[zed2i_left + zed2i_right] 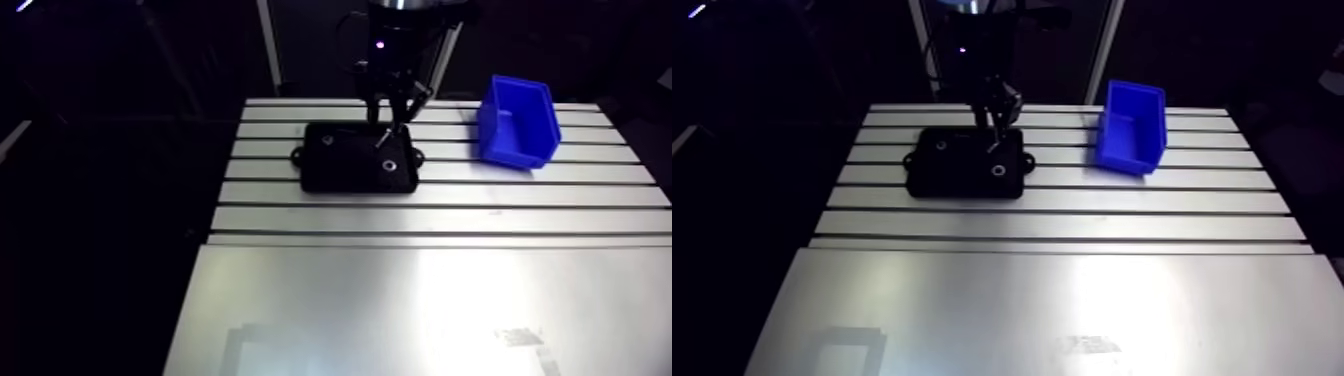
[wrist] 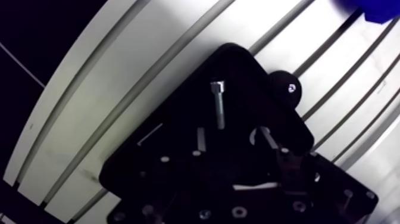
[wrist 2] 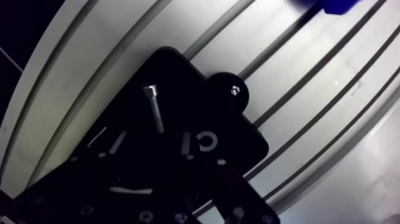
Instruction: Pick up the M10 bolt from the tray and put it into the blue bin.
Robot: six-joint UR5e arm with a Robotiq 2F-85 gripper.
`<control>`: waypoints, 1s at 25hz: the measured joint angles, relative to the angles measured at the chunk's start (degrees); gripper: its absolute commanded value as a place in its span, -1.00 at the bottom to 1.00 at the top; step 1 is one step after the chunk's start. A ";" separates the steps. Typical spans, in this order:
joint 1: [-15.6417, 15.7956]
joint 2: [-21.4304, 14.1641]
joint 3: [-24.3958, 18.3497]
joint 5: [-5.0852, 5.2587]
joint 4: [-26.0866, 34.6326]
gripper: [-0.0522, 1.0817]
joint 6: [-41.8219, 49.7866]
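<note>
A silver M10 bolt [image 2: 218, 104] lies flat in the black tray [image 2: 178, 101], head pointing away from my gripper. In the wrist view my gripper [image 2: 220, 179] hangs over the tray's near part with the bolt just ahead of it. It is open, with nothing between the dark fingers. The arm view shows the gripper [image 1: 385, 125] low over the tray [image 1: 340, 175], at its far right part. The blue bin [image 1: 515, 122] stands on the table to the tray's right, apart from it, its open front facing the camera.
Smaller parts also lie in the tray: a ring-shaped piece [image 2: 262, 136] and a short pin [image 2: 200, 138] beside the bolt. The tray has round tabs [image 2: 287, 89] on its sides. The slotted table [image 1: 440, 215] runs into a smooth plate [image 1: 420, 310] nearer the camera.
</note>
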 measured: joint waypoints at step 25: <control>-0.67 1.53 0.49 -1.12 -2.32 0.01 -3.41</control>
